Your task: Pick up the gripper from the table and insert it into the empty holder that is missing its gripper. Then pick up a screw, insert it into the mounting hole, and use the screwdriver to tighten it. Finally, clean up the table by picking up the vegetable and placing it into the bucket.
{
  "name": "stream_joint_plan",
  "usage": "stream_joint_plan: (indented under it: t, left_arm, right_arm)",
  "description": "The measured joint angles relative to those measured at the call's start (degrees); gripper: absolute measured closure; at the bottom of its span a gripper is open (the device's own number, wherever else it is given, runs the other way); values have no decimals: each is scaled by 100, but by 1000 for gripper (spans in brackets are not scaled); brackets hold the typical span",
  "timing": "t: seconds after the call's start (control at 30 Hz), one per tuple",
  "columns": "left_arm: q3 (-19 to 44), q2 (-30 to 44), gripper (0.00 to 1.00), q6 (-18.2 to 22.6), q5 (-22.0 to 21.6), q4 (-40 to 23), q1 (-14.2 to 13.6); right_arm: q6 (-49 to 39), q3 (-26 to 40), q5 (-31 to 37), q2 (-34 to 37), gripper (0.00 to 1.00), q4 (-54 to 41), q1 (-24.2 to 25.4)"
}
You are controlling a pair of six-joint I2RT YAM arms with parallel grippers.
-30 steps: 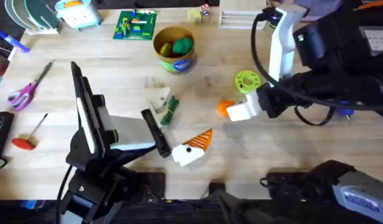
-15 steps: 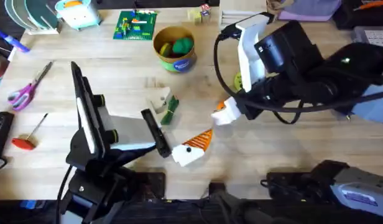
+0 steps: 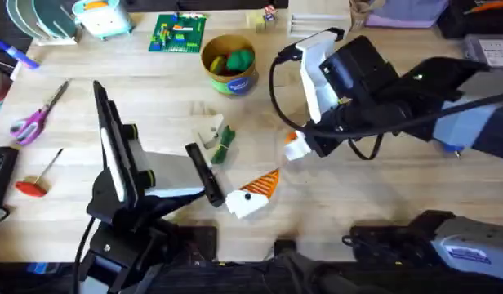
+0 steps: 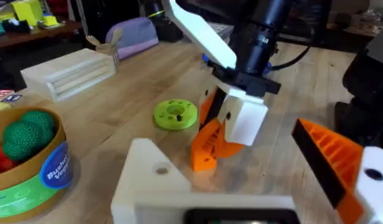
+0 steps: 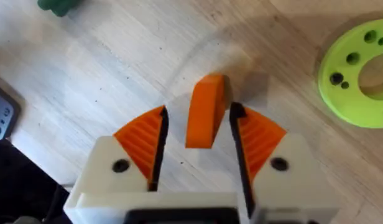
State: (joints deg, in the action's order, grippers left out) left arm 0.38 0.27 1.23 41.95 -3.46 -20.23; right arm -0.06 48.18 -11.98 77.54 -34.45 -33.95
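The small orange gripper wedge (image 5: 207, 112) stands on the table (image 3: 358, 204) between the ribbed orange pads of my right gripper (image 5: 198, 115), which is open, with a narrow gap on each side. From overhead, the right gripper (image 3: 294, 147) is down over the wedge (image 3: 290, 136). My left gripper (image 3: 231, 163) rests wide open. One of its fingers is the bare off-white holder (image 3: 209, 131) (image 4: 148, 180); the other has an orange tip (image 3: 264, 184). The green vegetable (image 3: 224, 143) lies beside the holder. The yellow bucket (image 3: 229, 64) stands behind. The screwdriver and screw are hidden.
A lime-green disc (image 4: 175, 115) (image 5: 359, 74) lies just beyond the wedge. A red-handled tool (image 3: 31, 184) and scissors (image 3: 31, 118) lie at the left. A green brick plate (image 3: 178, 33) and a pale slatted box (image 4: 70, 71) sit along the back.
The right arm swung left and came down, so its open fingers now straddle the orange wedge. The left arm has not moved.
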Motion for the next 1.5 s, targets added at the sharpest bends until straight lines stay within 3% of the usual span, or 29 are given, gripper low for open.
stream_joint_plan:
  t: [0.67,0.87,0.93,1.17,1.5]
  left_arm:
    - [0,0,8,0,0,0,0]
    - [0,0,8,0,0,0,0]
    - [0,0,8,0,0,0,0]
    - [0,-1,8,0,1,0,0]
    - [0,-1,7,0,0,0,0]
  right_arm:
    - [-19,4,19,0,602,3,0]
    - [-44,95,21,0,927,-68,0]
    - [-59,164,24,0,988,-201,0]
    - [-154,564,238,-110,988,-812,0]
    - [-119,1236,277,-917,992,-1128,0]
